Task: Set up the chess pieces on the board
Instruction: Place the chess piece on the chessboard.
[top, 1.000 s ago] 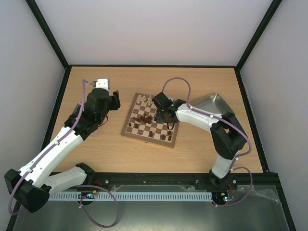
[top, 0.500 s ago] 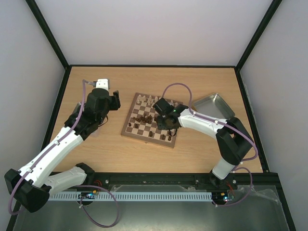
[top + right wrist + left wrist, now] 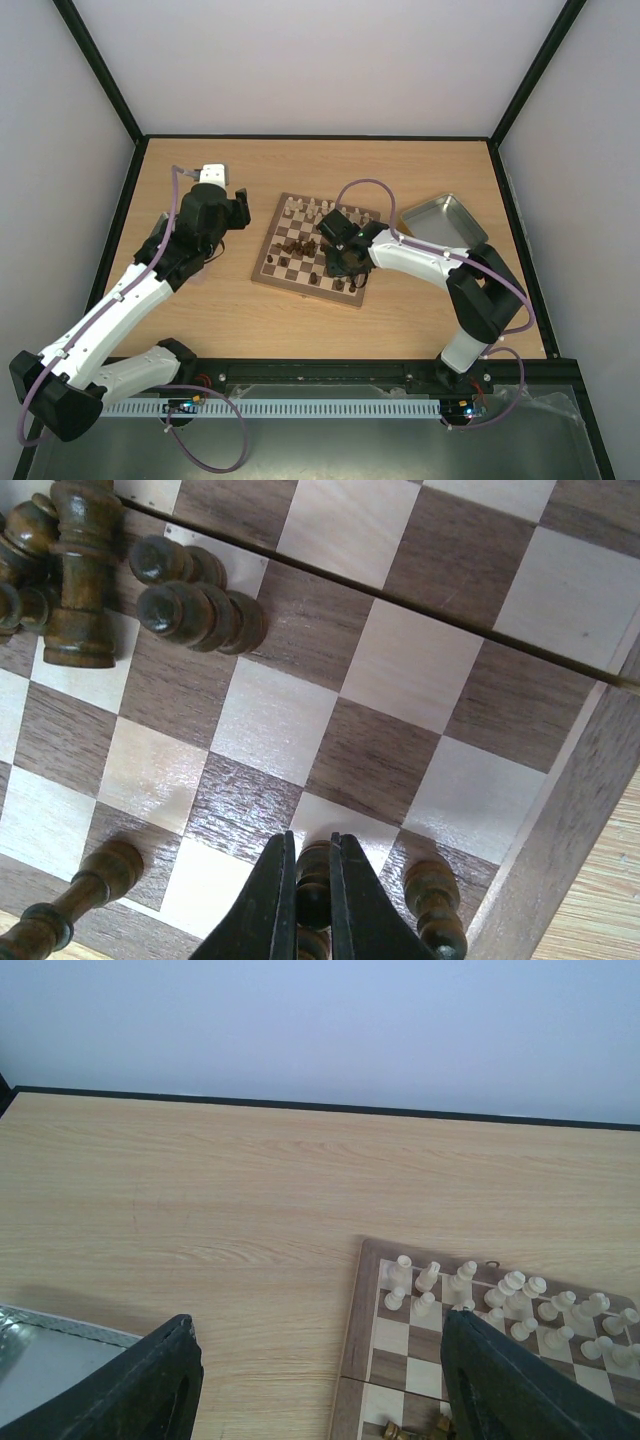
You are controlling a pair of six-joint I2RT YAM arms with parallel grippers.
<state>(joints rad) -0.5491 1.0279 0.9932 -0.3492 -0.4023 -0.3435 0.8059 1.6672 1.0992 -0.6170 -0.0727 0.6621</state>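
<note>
The board (image 3: pixel 276 264) lies mid-table; it also shows in the left wrist view (image 3: pixel 360 1360) and the right wrist view (image 3: pixel 560 810). Cream pieces (image 3: pixel 520 1300) stand along its far rows. Dark pieces (image 3: pixel 190 610) lie toppled mid-board, others stand on the near rows. My right gripper (image 3: pixel 312 880) is shut on a dark piece (image 3: pixel 314 890) over a light square near the board's near right corner, beside another standing dark piece (image 3: pixel 432 900). My left gripper (image 3: pixel 315 1380) is open and empty, left of the board above bare table.
A grey metal tray (image 3: pixel 445 218) lies right of the board. Another tray's corner (image 3: pixel 40 1360) shows at the lower left of the left wrist view. Black frame rails edge the table.
My right gripper has moved from the board's far right side toward its near right rows. The left arm has not moved.
</note>
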